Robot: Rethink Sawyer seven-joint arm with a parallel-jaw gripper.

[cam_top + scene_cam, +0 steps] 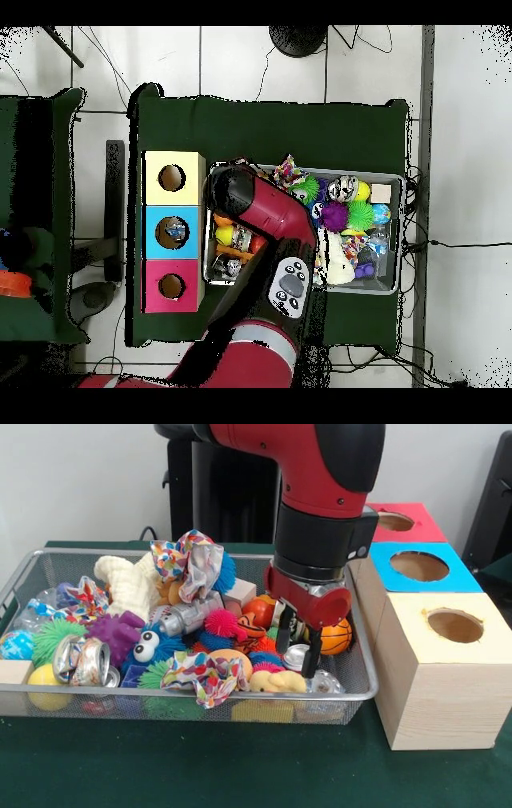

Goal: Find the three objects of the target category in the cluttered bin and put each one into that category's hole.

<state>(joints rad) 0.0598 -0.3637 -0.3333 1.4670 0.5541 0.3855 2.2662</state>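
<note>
The wire mesh bin (pixel 200 700) is full of mixed toys, and it also shows in the overhead view (pixel 372 174). My gripper (pixel 298 646) hangs low in its right end, open, with its black fingers (pixel 310 656) just above a silver can (pixel 295 657) and an orange ball (pixel 337 636). One see-through bottle (pixel 32 614) lies at the far left of the bin and shows in the overhead view (pixel 379 240). A second bottle (pixel 188 617) lies in the middle. A crumpled clear one (pixel 324 682) lies at the front right corner. My arm hides the gripper in the overhead view.
Three boxes with round holes stand right of the bin: yellow-topped wood (pixel 448 664), blue (pixel 420 566) and red (pixel 396 522). A white plush (pixel 128 584), patterned paper wads (pixel 192 560), crushed cans (pixel 80 660) and spiky balls crowd the bin.
</note>
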